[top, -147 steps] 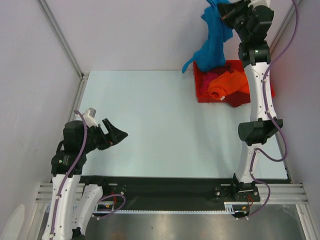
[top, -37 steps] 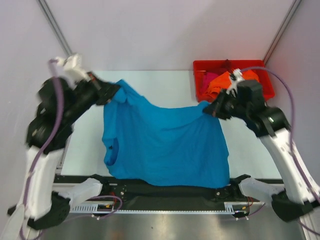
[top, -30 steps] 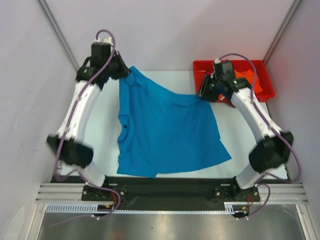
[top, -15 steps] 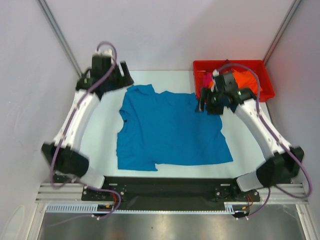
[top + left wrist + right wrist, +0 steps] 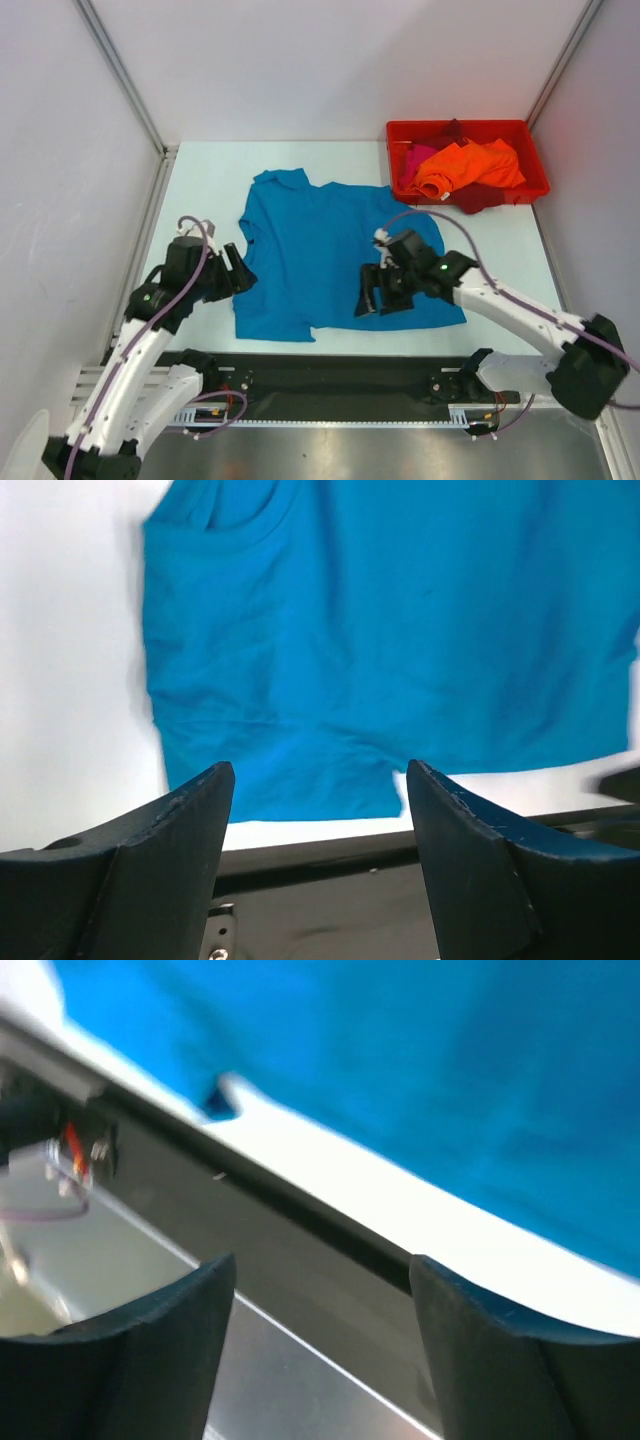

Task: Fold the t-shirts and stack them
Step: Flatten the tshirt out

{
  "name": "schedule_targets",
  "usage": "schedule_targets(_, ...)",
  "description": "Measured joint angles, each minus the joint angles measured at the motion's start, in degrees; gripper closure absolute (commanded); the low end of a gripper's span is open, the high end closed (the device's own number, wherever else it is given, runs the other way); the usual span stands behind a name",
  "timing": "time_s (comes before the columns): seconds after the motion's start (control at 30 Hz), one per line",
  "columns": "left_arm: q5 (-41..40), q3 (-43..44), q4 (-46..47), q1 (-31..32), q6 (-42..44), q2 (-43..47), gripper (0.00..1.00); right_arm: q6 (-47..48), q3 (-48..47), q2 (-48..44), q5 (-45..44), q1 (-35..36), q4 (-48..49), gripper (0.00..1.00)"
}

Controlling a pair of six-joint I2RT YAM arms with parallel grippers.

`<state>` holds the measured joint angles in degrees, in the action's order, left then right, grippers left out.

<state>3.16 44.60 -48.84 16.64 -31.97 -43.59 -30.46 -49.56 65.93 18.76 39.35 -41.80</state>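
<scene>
Near edge first: we see the black rail [image 5: 330, 372] with both arm bases on it. The left gripper [image 5: 238, 272] hangs at 8 o'clock of the teal-blue t-shirt [image 5: 320, 235], right at its edge. Its fingers are spread and empty; the left wrist view shows shirt, table and the dark rail past the gap. It doesn't touch the cloth. The right gripper [image 5: 375, 290] is over the shirt's near hem at about 5 o'clock, fingers also apart and holding nothing. Its wrist view is blurred: blue cloth, a white table strip, the rail. The shirt lies spread flat mid-table, lightly wrinkled, free of both grippers. Farther off at 1 o'clock the red bin [image 5: 465, 125] sits just beside the shirt's far corner. It holds an orange t-shirt [image 5: 465, 165] on top, a magenta-pink t-shirt [image 5: 416, 156] at 9 o'clock and a dark red t-shirt [image 5: 478, 198] at its near wall.
</scene>
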Motion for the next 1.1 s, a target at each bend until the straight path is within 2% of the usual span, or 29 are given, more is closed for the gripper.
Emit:
schedule_targets(0.17, 0.52, 3.98, -1.77, 0.00, -2.12, 7.34, 0.23, -4.13, -0.87, 13.27, 0.61, 11.96, 13.68, 0.25)
schedule_targets(0.27, 0.81, 5.88, -2.40, 0.00, -2.67, 8.87, 0.23, -5.38, -2.43, 21.68, 0.59, 14.75, 18.56, 0.37)
schedule_targets(0.37, 1.14, 6.21, -4.72, 0.00, -2.78, 10.40, 0.21, -6.47, -5.86, 28.85, 0.59, 16.70, 21.11, 0.41)
schedule_targets(0.5, 1.05, 6.80, -8.92, 0.00, -2.73, 12.90, 0.20, -7.56, -10.08, 34.32, -0.09, 19.17, 24.70, 0.43)
schedule_targets(0.67, 0.90, 9.11, -12.22, 0.00, -2.64, 14.03, 0.19, -9.07, -10.36, 35.98, 0.00, 20.92, 26.99, 0.44)
schedule_targets(0.7, 0.85, 9.46, -12.44, 0.00, -2.60, 14.03, 0.19, -9.35, -10.36, 36.26, 0.02, 21.00, 27.28, 0.47)
schedule_targets(0.8, 0.50, 10.21, -13.27, 0.00, -2.56, 14.01, 0.18, -10.32, -10.45, 37.57, 0.59, 21.18, 28.44, 0.71)
schedule_targets(0.83, 0.46, 10.40, -13.46, 0.00, -2.54, 13.99, 0.18, -10.51, -10.80, 38.16, 0.87, 21.18, 28.41, 0.82)
schedule_targets(0.93, 0.22, 11.06, -13.97, 0.00, -2.49, 13.73, 0.18, -11.32, -12.41, 39.23, 1.99, 20.70, 28.44, 0.92)
schedule_targets(1.1, -0.09, 12.22, -14.53, 0.00, -2.05, 11.96, 0.18, -14.08, -15.96, 38.82, 7.45, 14.05, 30.51, 0.95)
